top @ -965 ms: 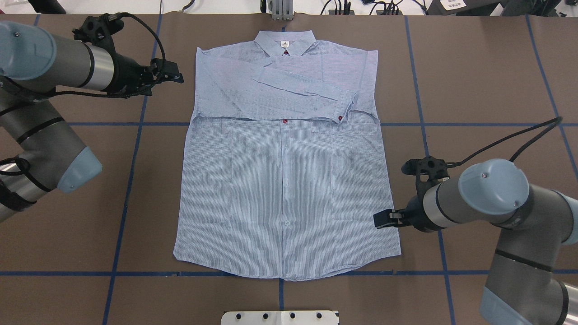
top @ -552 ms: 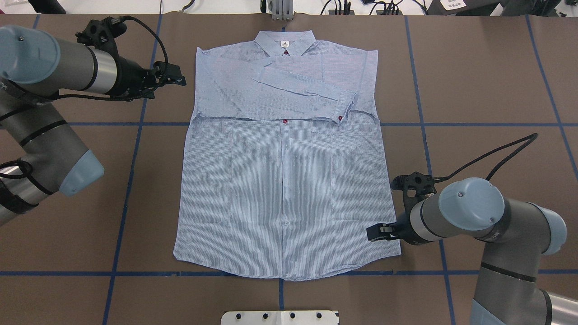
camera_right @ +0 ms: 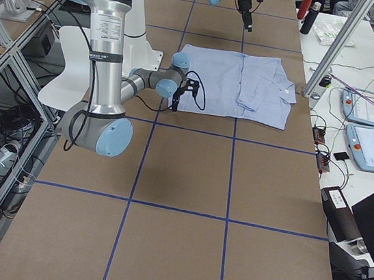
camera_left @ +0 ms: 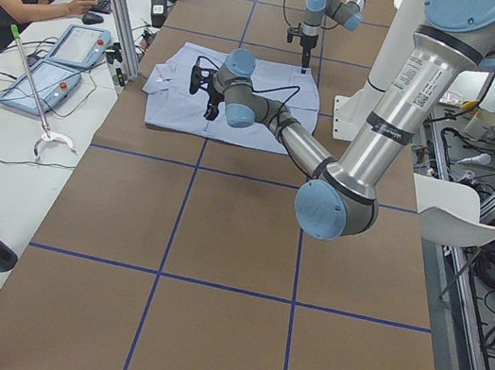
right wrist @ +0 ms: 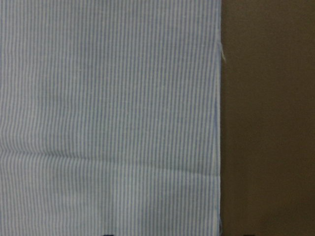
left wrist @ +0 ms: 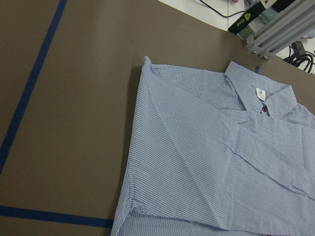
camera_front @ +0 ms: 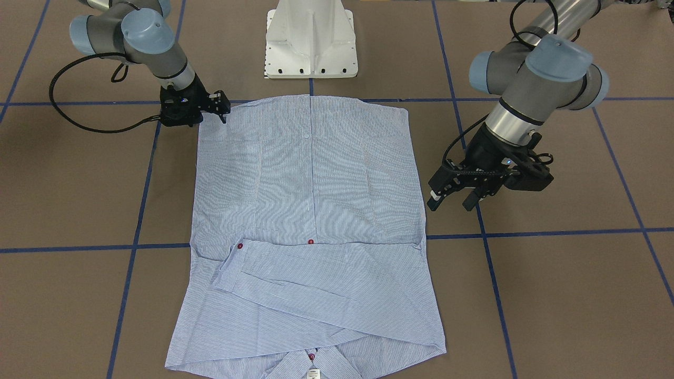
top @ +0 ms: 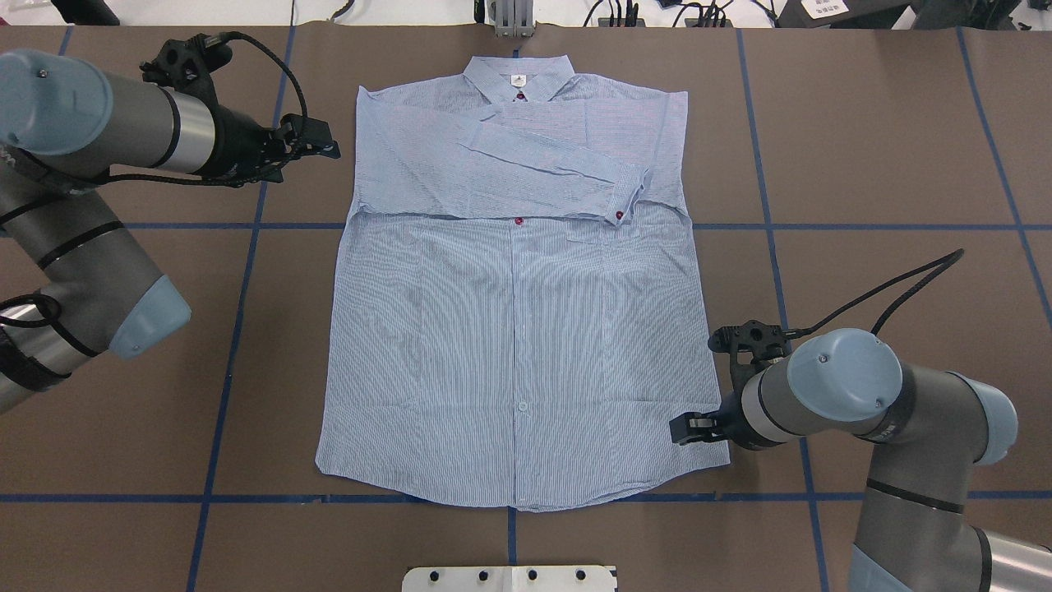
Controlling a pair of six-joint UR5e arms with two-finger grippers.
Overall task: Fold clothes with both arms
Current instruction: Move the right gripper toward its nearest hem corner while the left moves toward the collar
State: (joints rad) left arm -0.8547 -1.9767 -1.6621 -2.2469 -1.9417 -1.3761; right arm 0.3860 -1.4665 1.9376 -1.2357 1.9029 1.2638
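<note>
I read the left gripper (camera_front: pixel 450 204) jaws apart and empty, over the table (top: pixel 888 148) just beside the shirt (top: pixel 509 345) shoulder. The right gripper (top: pixel 680 429) jaws are apart over the side edge near the hem. The shirt lies flat mid-table, buttoned, sleeves (top: pixel 546 164) folded across the chest. Against one second ago, the right gripper sits nearer the hem and the shirt is unchanged.

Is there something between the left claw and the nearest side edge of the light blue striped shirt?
Nothing visible. Only a bare strip of brown table lies between the open black left claw and the light blue striped shirt.
</note>
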